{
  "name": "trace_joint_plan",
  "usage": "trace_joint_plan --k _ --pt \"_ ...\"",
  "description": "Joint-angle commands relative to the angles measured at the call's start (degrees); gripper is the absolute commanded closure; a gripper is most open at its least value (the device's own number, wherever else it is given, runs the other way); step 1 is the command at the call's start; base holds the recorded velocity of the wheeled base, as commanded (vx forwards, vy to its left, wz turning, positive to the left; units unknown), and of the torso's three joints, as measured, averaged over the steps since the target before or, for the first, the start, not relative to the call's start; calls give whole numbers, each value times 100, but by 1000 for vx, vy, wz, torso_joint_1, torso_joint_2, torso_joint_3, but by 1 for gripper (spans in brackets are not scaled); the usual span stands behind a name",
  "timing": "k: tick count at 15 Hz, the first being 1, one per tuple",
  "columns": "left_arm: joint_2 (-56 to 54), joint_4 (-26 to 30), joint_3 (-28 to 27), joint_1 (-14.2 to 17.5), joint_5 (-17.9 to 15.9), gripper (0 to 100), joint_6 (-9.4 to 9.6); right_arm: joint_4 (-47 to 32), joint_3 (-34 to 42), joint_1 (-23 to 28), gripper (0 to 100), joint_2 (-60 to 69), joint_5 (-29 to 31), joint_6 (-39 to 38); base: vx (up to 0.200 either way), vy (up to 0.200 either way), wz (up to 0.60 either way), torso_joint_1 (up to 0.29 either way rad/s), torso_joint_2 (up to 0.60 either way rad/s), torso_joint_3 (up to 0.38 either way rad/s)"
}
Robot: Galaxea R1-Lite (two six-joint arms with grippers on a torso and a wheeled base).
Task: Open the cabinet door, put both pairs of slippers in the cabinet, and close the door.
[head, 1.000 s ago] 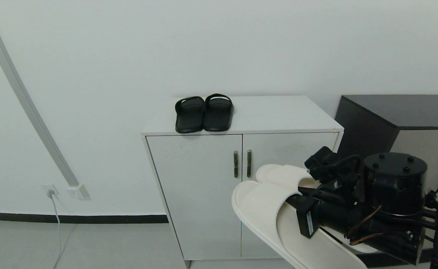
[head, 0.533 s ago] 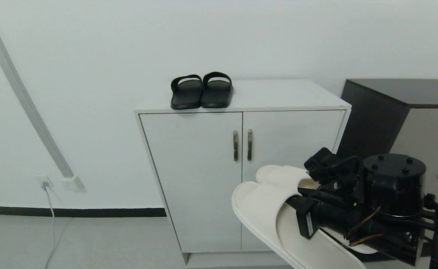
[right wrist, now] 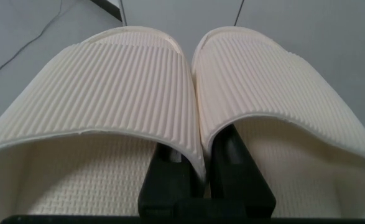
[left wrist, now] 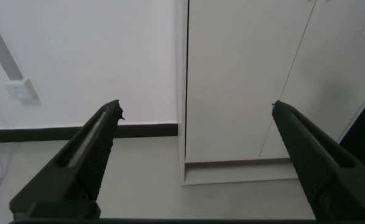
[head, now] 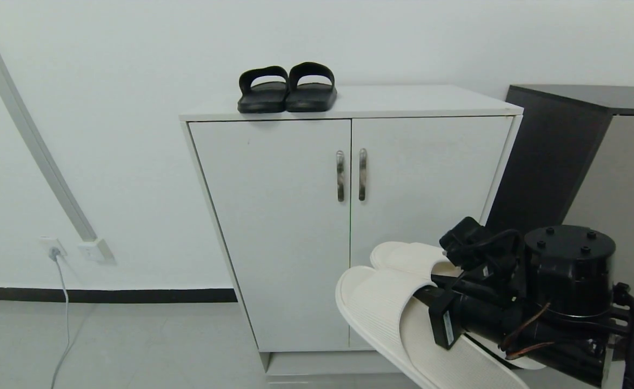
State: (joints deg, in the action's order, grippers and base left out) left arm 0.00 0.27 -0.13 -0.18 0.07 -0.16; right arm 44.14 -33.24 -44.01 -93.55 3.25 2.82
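We hold the white slippers (head: 381, 305) pinched in our right gripper (right wrist: 198, 177) near the closed cabinet (head: 279, 216); our left gripper (left wrist: 194, 134) is spread wide.

A plain room like a home entryway: white cabinet (head: 273, 227) against a bare wall (head: 133, 81), black slippers (head: 287, 89) on top, wall sockets (head: 96, 250), grey floor (head: 133, 346).

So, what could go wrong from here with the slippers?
The right tool pinches the white slippers only by their inner strap edges; one may slip out. They hang before the closed right door, which could hit them when opening. The black slippers sit near the cabinet top's front edge and could fall.
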Motion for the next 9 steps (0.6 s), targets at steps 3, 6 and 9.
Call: trace_joint_plan --k 3,6,9 --pt "9 0 -4 1 1 0 -2 7 37 -3 100 -14 0 8 0 0 0 -16 254 231" --pt "9 0 5 1 1 0 -2 7 37 -3 100 -5 0 8 0 0 0 0 0 0" --pt "9 0 -4 1 1 0 -2 7 46 -3 100 -14 0 8 0 0 0 0 0 0"
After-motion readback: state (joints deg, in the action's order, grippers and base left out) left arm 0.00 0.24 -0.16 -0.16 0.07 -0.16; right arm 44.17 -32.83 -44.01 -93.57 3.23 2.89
